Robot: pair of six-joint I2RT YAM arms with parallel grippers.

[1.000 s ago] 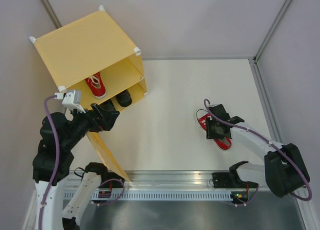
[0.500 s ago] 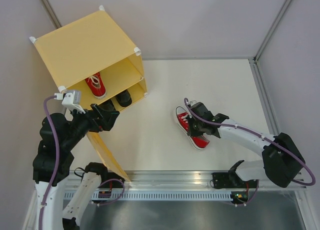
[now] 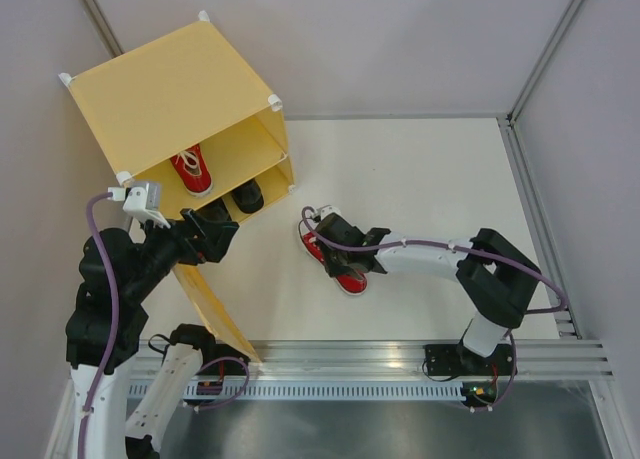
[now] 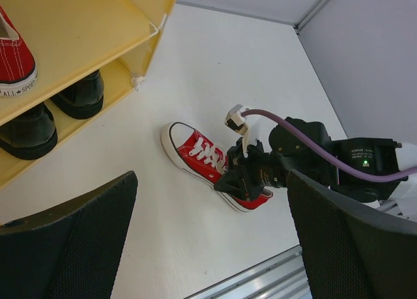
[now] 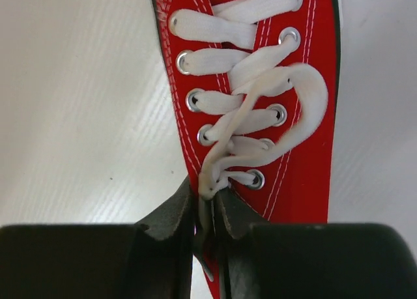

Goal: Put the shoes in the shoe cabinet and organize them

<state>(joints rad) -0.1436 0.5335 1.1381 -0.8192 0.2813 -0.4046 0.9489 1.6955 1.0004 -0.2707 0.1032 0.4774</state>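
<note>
The yellow shoe cabinet (image 3: 170, 89) stands at the back left, its door (image 3: 212, 304) swung open toward me. A red sneaker (image 3: 192, 171) sits on its upper shelf, and two black loafers (image 3: 247, 195) (image 3: 213, 215) sit below. The second red sneaker (image 3: 316, 239) is at mid-table with its toe toward the cabinet. My right gripper (image 3: 345, 261) is shut on its laces by the top eyelets (image 5: 207, 211). My left gripper (image 3: 210, 234) hovers open by the door's top edge with nothing between its fingers (image 4: 71, 240). The left wrist view shows the sneaker (image 4: 195, 152) and the loafers (image 4: 81, 97).
A metal rail (image 3: 400, 364) runs along the near table edge. Grey walls with a corner post (image 3: 545, 54) close the back and right. The open door stands between the left arm and the table's middle.
My right arm has stretched out to the left, taking the red sneaker from the right side of the table to its middle, nearer the cabinet. The left arm has not moved.
</note>
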